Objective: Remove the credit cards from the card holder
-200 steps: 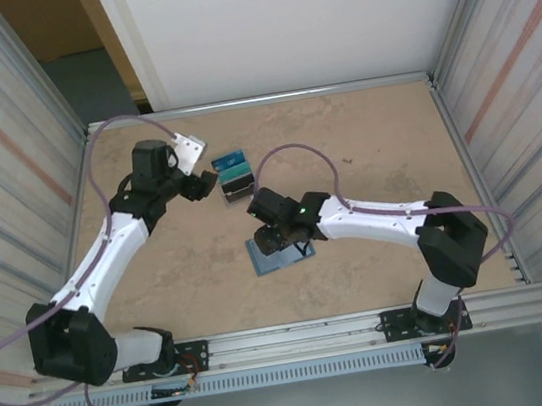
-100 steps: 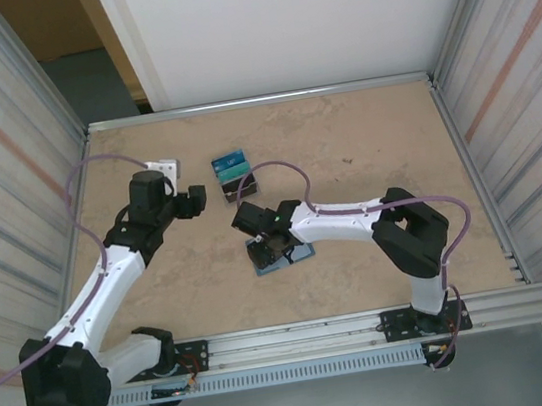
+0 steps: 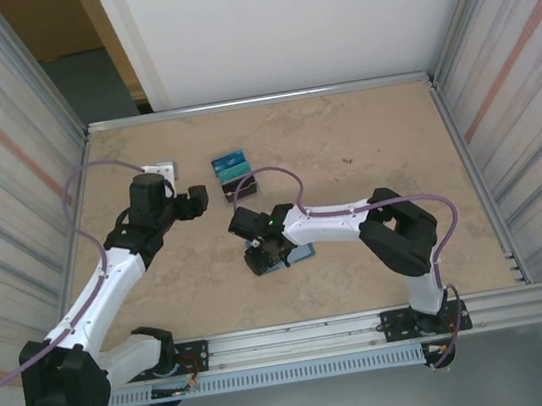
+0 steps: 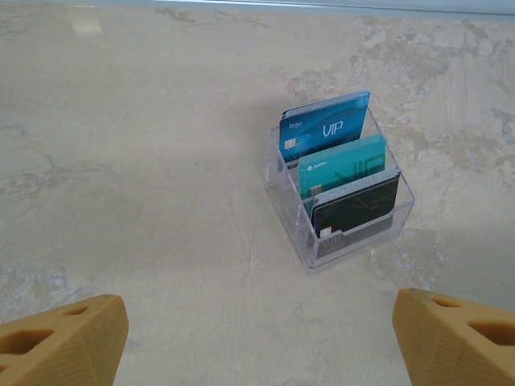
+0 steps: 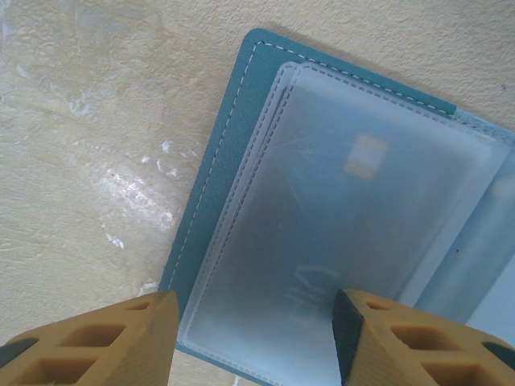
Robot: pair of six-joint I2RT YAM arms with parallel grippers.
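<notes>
Closing in on the open card holder [image 5: 219,157], the right fingers [image 5: 96,338] now sit low over it at the centre of the overhead frame. A second ago that arm reached in from further right and more of the teal cover showed. Its elbow has since folded, and the holder is largely covered from above. In the right wrist view these fingers stand apart with nothing pinched between them. One is at the lower left over the bare table [image 5: 88,121] just beside the holder's stitched edge, and the other is at the lower right over the frosted sleeve. A faint card [image 5: 366,155] with a pale chip shows through that sleeve, so at least one appears to remain inside. The left fingers [image 4: 60,342] are spread wide and empty at the bottom corners of their own view. They have drawn back from the clear rack [image 4: 346,251] to a spot at its left with a gap. The rack stands above centre in the overhead frame and holds three stacks of credit cards [image 4: 342,173] upright in its slots: blue at the back, teal in the middle, dark in front. The job reads as partly done, with the left arm out of the way. The right arm seems lined up for the next card, which will likely need coaxing out of the tight sleeve.
</notes>
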